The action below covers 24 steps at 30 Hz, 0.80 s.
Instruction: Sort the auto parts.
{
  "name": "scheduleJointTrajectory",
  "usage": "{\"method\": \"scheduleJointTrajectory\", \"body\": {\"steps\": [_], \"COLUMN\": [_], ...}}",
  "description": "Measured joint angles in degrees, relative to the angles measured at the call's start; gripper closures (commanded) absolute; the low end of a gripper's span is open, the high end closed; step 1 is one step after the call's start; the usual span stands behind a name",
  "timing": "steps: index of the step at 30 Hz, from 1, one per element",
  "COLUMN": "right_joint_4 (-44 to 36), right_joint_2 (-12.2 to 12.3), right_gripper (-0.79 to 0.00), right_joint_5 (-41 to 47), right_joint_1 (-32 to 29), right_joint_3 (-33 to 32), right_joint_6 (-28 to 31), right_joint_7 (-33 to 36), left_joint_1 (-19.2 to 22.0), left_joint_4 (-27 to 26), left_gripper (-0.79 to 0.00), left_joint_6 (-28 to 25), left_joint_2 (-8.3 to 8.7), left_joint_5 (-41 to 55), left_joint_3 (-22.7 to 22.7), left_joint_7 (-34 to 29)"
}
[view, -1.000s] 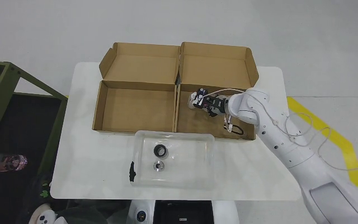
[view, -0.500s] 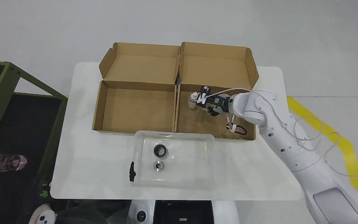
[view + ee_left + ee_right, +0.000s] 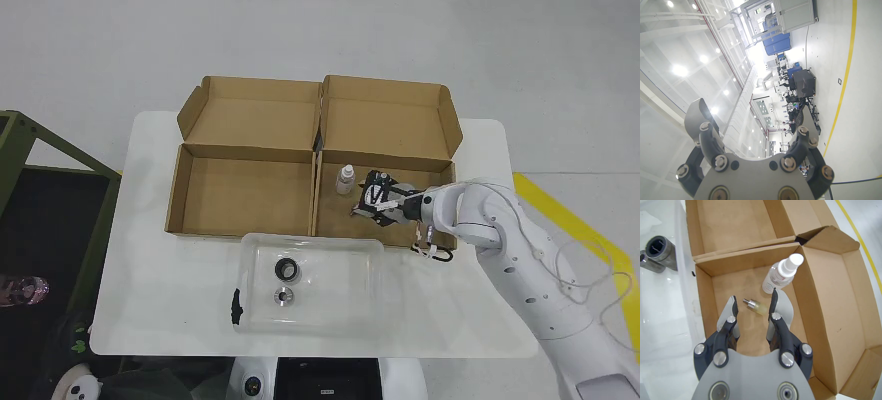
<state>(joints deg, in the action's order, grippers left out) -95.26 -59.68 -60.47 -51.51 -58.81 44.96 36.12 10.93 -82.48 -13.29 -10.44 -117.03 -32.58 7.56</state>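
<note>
Right gripper (image 3: 754,295) withdrew from the spray bottle (image 3: 779,277), jaws spread and empty; a straight, level retreat was advisable to avoid toppling it.

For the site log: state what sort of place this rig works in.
Most likely a factory hall or industrial robotics lab. The left wrist view shows rows of ceiling lights high overhead, blue machine cabinets standing across an open floor, and a yellow floor line marking a lane.
</note>
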Motion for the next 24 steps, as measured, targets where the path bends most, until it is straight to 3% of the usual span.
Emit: {"method": "scheduleJointTrajectory", "body": {"steps": [12,24], "right_joint_4": [-7.85,-13.55], "right_joint_2": [0.91,0.12], "right_gripper": [-0.345,-0.354], "right_joint_5": [1.20,-0.44], "right_joint_1": [-5.21,-5.99], "right_joint_3": [-1.61,4.45], "right_joint_6": [2.36,2.19], "right_joint_7": [-3.55,-4.19], "left_joint_1": [0.00,0.00], "left_joint_4": [0.00,0.00], "left_gripper": [-0.785,-0.785], "left_joint_6": [0.00,0.00], "left_joint_2": [0.00,0.00], "left_joint_5": [0.00,0.00], "left_joint_3": [0.00,0.00], "left_joint_7": [0.00,0.00]}}
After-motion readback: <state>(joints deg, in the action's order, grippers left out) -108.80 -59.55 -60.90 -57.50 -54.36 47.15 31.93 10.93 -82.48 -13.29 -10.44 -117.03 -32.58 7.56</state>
